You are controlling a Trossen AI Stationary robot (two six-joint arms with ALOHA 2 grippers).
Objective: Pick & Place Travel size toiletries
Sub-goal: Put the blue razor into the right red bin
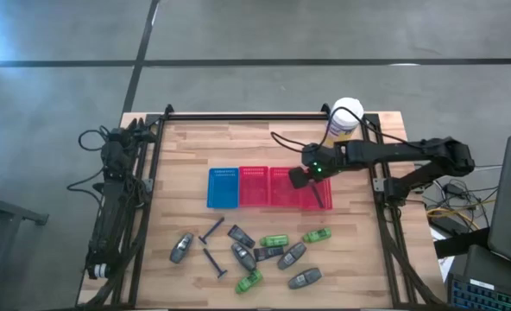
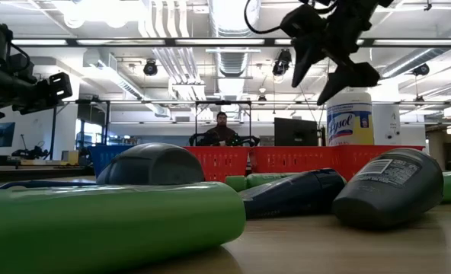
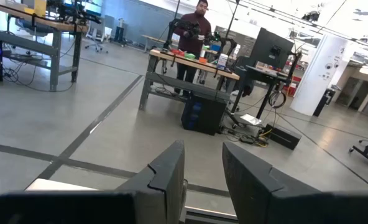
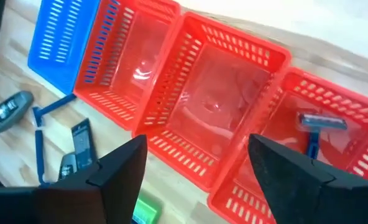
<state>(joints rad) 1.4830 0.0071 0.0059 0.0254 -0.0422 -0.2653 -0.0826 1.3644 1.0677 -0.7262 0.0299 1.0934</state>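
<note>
My right gripper (image 1: 300,178) hangs open above the row of red mesh trays (image 1: 277,187) and touches nothing; its wrist view shows the open fingers (image 4: 202,180) over the middle red tray (image 4: 212,106). One thin razor (image 4: 314,124) lies in the end red tray nearest the table's right edge (image 1: 319,197). On the near part of the table lie grey oval bottles (image 1: 181,248), green bottles (image 1: 274,240), dark flat packs (image 1: 241,235) and two razors (image 1: 212,230). My left gripper (image 3: 202,177) is parked off the table's left edge, its fingers slightly apart.
A blue mesh tray (image 1: 223,187) stands at the left end of the tray row. The white-capped, yellow-labelled jar (image 1: 344,118) stands near the far right corner, just behind my right arm. Bare wood lies left of the blue tray. A person stands in the room beyond the table (image 2: 222,131).
</note>
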